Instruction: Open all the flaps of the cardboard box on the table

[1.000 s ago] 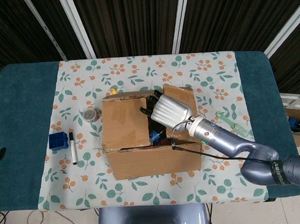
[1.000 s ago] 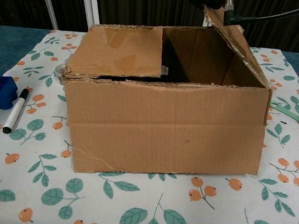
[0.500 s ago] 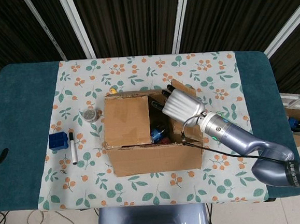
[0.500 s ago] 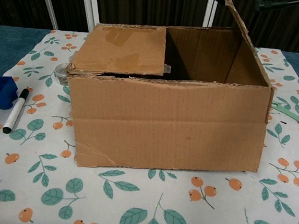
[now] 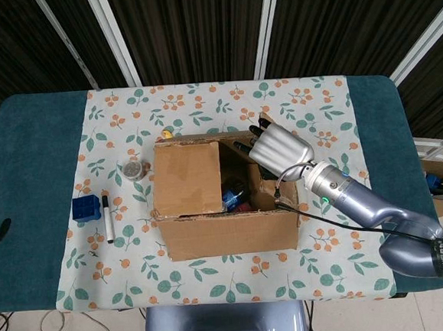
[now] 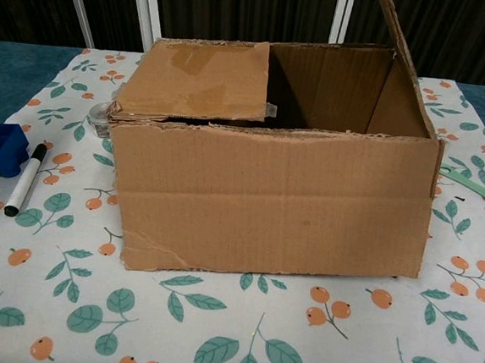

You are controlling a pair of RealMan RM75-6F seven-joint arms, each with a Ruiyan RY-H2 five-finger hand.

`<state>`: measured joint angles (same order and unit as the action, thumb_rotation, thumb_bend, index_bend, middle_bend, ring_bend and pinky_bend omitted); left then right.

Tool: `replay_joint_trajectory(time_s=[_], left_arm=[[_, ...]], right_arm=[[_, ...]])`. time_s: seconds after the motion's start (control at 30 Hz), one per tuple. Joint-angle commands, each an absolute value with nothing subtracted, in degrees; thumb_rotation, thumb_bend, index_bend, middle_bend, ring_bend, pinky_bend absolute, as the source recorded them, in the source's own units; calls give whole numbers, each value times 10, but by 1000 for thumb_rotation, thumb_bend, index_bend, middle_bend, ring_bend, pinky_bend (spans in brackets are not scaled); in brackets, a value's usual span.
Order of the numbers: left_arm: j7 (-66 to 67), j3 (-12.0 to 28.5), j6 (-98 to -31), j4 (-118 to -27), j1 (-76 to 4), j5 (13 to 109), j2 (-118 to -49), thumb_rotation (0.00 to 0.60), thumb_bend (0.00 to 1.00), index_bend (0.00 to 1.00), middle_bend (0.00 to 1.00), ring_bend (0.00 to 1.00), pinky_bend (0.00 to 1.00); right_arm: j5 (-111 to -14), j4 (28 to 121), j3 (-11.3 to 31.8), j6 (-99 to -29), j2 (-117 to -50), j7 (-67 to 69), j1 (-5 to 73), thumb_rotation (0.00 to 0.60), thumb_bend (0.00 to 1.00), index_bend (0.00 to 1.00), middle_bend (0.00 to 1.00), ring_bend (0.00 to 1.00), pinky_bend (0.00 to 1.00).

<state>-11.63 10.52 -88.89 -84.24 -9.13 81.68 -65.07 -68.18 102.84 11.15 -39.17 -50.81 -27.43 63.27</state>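
Note:
The cardboard box stands mid-table on the flowered cloth, and the chest view shows its front wall. Its left flap lies flat over the left half; the chest view shows that left flap slightly raised. The right flap stands nearly upright at the box's right edge. My right hand rests against that flap from the inside, fingers extended and holding nothing. The chest view does not show the hand. A fingertip of my left hand appears at the head view's left edge.
Small items lie inside the box. Left of it sit a blue block, a black marker and a small jar. A green brush lies to the right. A small yellow object peeks out behind the box.
My right hand has moved right and outward. The right flap has swung from slanting over the opening to nearly upright. The left flap has not moved.

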Motion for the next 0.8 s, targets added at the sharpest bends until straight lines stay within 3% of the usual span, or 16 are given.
replay_joint_trajectory(time_s=[0.03, 0.13, 0.47, 0.8], left_arm=[[-109, 108, -895, -839, -90, 815, -654, 600, 224, 88, 1, 0, 0], [-106, 108, -895, -839, -89, 813, -655, 600, 224, 88, 1, 0, 0], [-106, 107, -887, -842, -89, 809, -652, 600, 224, 88, 1, 0, 0], [-101, 105, -886, -843, -89, 813, -651, 600, 224, 88, 1, 0, 0]], right_arm=[[-663, 1032, 113, -388, -503, -275, 633, 129, 618, 174, 482, 231, 244], [-647, 1036, 113, -383, -497, -277, 636, 88, 596, 174, 512, 237, 244], [-610, 1043, 110, -371, -460, -309, 647, 32, 536, 174, 535, 238, 227], [-572, 1049, 92, -363, -429, -334, 649, 28, 529, 174, 531, 236, 227]])
